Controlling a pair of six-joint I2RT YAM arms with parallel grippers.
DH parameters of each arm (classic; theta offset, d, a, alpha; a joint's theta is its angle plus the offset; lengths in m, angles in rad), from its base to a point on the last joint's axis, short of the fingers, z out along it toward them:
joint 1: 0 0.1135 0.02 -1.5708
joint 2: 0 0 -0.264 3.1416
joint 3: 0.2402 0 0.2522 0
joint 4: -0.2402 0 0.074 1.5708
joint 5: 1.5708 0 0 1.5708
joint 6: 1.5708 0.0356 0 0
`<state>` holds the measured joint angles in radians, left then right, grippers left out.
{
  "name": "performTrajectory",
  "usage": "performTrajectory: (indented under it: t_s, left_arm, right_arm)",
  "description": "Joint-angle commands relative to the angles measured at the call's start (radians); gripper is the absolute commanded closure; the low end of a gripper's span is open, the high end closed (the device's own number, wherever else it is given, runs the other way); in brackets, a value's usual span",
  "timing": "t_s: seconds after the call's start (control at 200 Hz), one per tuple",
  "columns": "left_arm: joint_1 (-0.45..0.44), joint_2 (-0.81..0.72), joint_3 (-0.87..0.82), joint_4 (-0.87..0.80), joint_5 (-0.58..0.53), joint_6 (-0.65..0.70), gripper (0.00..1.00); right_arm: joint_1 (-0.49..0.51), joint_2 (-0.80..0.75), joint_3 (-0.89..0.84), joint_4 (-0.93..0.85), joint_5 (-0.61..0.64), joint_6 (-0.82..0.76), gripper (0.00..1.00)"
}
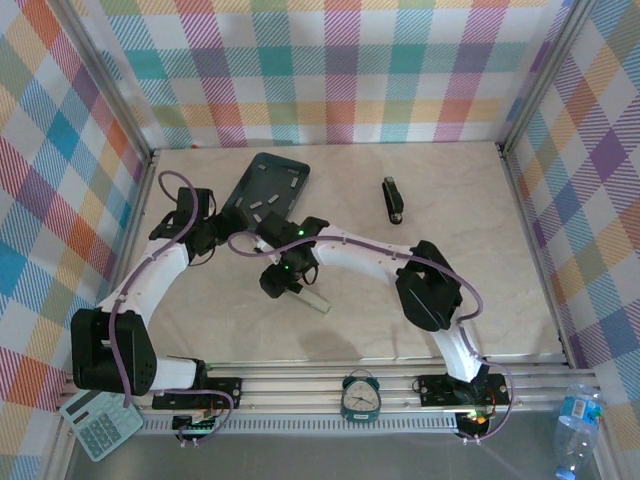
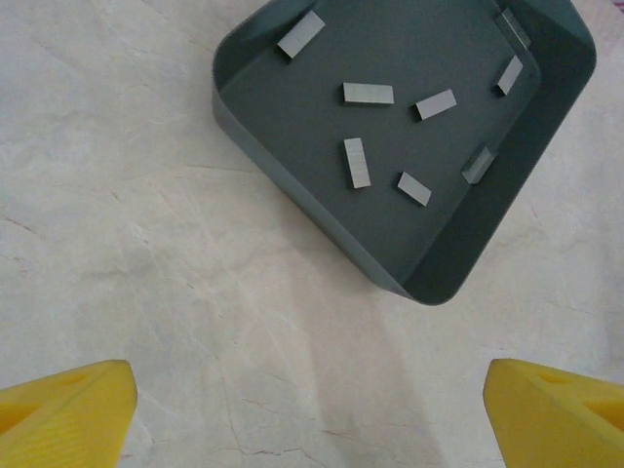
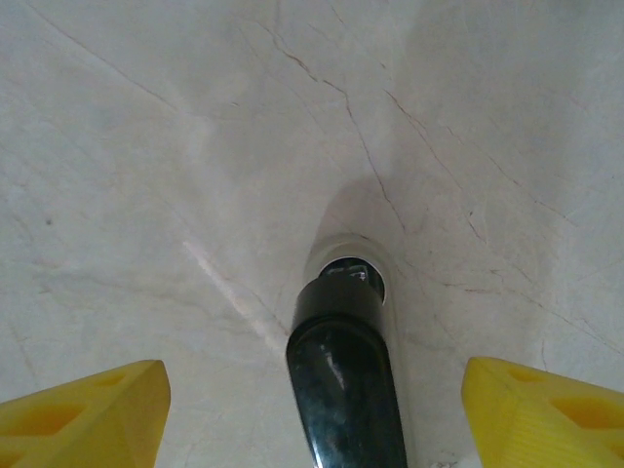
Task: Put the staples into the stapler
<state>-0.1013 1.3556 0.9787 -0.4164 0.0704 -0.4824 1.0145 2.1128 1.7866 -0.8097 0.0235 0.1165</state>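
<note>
The left fingers stand wide apart over the pale surface. Just ahead of them, the staples lie scattered in a dark grey tray. The right fingers are also wide, flanking a dark glossy object without touching it. The black stapler lies well apart from the tray.

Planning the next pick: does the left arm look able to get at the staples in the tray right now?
Probably yes. The left end effector stands open just short of the open-topped tray, nothing visible between, and the staples lie loose on its floor.
</note>
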Motion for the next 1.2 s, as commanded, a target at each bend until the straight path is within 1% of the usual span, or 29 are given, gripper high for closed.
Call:
performTrajectory:
  t_s: [0.0,0.065,0.17,0.33,0.395,0.505,0.55,0.6,0.67,0.735,0.845,0.9,0.985,1.035,1.195]
  left_arm:
    - [0.012,0.026,0.027,-0.015,0.046,-0.002,0.09]
    - [0.012,0.036,0.029,-0.009,0.056,-0.001,0.09]
    - [0.012,0.056,0.042,-0.02,0.058,0.01,0.08]
    - [0.012,0.067,0.047,-0.013,0.065,0.018,0.08]
    - [0.012,0.067,0.047,-0.012,0.063,0.02,0.08]
    - [0.012,0.065,0.042,-0.009,0.06,0.023,0.07]
    - [0.013,0.064,0.041,-0.01,0.062,0.027,0.07]
    - [0.013,0.065,0.038,-0.007,0.061,0.027,0.07]
    - [0.012,0.068,0.033,0.008,0.068,0.028,0.06]
    - [0.014,0.079,0.042,0.011,0.078,0.029,0.06]
    - [0.014,0.088,0.057,0.006,0.094,0.04,0.06]
    - [0.014,0.081,0.056,0.003,0.092,0.05,0.06]
    - [0.014,0.073,0.056,-0.005,0.086,0.065,0.07]
    - [0.013,0.073,0.06,-0.015,0.087,0.075,0.07]
    - [0.014,0.075,0.067,-0.018,0.107,0.093,0.07]
  right_arm:
    - [-0.003,0.029,0.049,-0.044,0.026,0.028,0.23]
    - [-0.003,0.043,0.048,-0.037,0.034,0.03,0.25]
    - [-0.004,0.06,0.059,-0.041,0.033,0.032,0.31]
    - [-0.006,0.078,0.079,-0.07,0.038,0.053,0.49]
    - [-0.011,0.082,0.083,-0.083,0.035,0.066,0.51]
    - [-0.01,0.08,0.076,-0.093,0.042,0.088,0.51]
    - [-0.01,0.081,0.074,-0.092,0.043,0.097,0.53]
    - [-0.012,0.082,0.074,-0.093,0.04,0.111,0.57]
    - [-0.014,0.073,0.073,-0.082,0.033,0.139,0.66]
    - [-0.019,0.054,0.069,-0.068,0.04,0.179,0.72]
    - [-0.035,0.014,0.062,-0.08,0.071,0.31,0.82]
    - [-0.044,-0.006,0.065,-0.119,0.09,0.413,0.85]
    - [-0.058,-0.037,0.061,-0.199,0.109,0.577,0.85]
    - [-0.069,-0.058,0.041,-0.228,0.095,0.66,0.85]
    - [-0.107,-0.14,-0.087,-0.232,0.09,0.817,0.87]
